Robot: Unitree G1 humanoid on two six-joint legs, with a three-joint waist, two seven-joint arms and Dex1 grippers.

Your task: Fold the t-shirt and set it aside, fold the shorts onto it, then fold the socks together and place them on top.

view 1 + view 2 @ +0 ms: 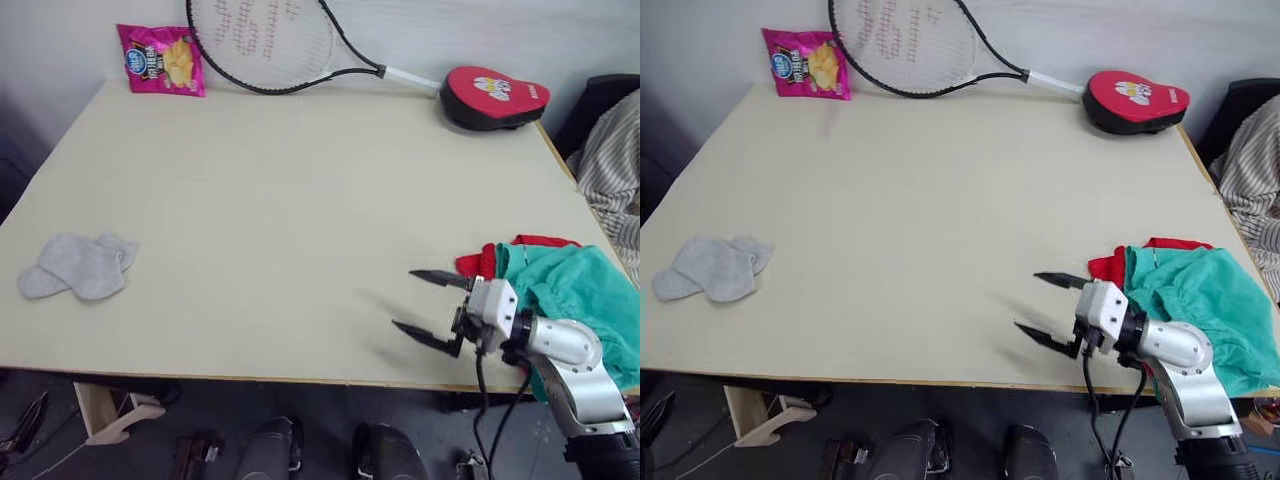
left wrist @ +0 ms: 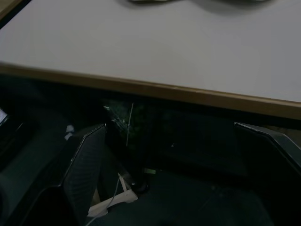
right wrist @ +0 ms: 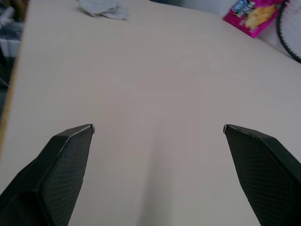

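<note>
Right gripper (image 1: pixel 418 302) hovers empty, black fingers spread wide, over the pale wooden table (image 1: pixel 300 210). At 3 o'clock of it, teal green soft shorts (image 1: pixel 575 295) cover the bright red t-shirt (image 1: pixel 478 262). Light grey socks (image 1: pixel 78 266) lie at 9 o'clock. Left gripper (image 2: pixel 183 136), also wide, sits just past the near table edge.

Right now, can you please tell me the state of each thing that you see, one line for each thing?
t-shirt: folded, at the table's right edge, mostly under the shorts.
shorts: lying on the t-shirt.
socks: loose, overlapping, near the left edge, not yet folded together.
right gripper: open, empty, over the table beside the pile.
left gripper: open, empty, just past the near table edge.
chips bag: closed, propped against the wall.
</note>
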